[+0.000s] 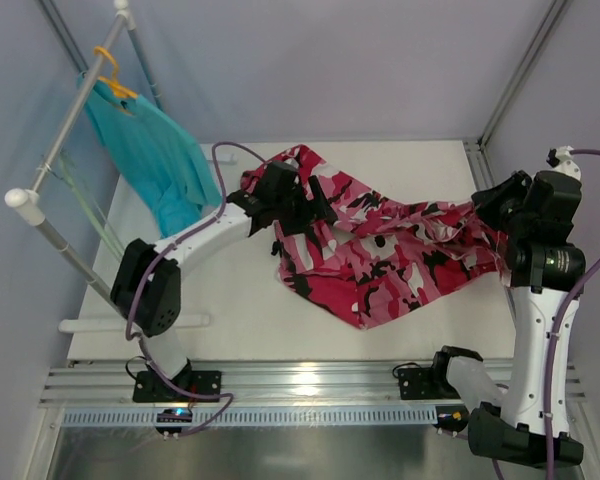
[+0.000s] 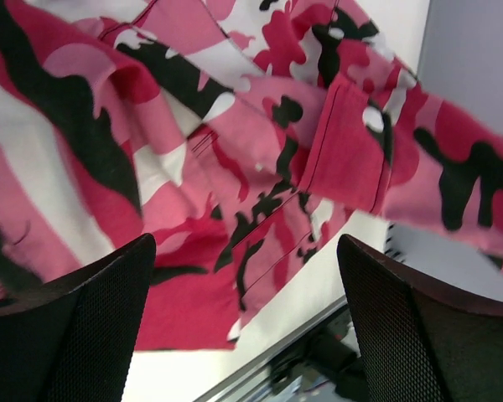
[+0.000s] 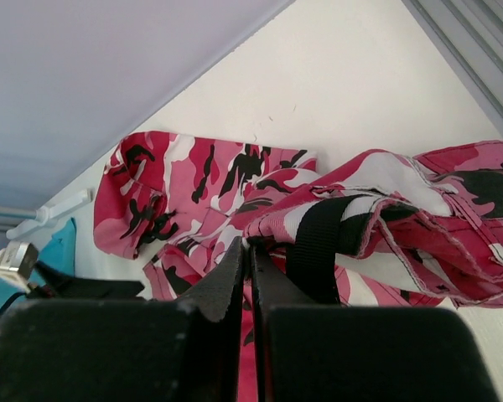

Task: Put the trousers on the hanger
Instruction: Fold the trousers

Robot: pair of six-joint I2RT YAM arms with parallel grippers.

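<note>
Spanning the view: white table (image 1: 230, 310), both arms bolted at its near edge.
Trousers (image 1: 380, 255): pink camouflage, crumpled on the table between the two claws. One end lies under the left claw; the other is held up at the right claw.
Left arm (image 1: 195, 240): elbow low at the table's left side, forearm reaching inward over the cloth, wrist tipped downward.
Right arm (image 1: 540, 300): standing upright from its base, wrist bent inward toward the cloth's right end.
Left claw (image 2: 247, 322): fingers wide apart, poised above the cloth.
Right claw (image 3: 250, 255): fingers pressed together, pinching a folded edge of the trousers.
Hanger (image 1: 92, 212): pale green, hanging on the rack (image 1: 70, 125) well left of the left claw, beyond a teal garment (image 1: 155, 150).
</note>
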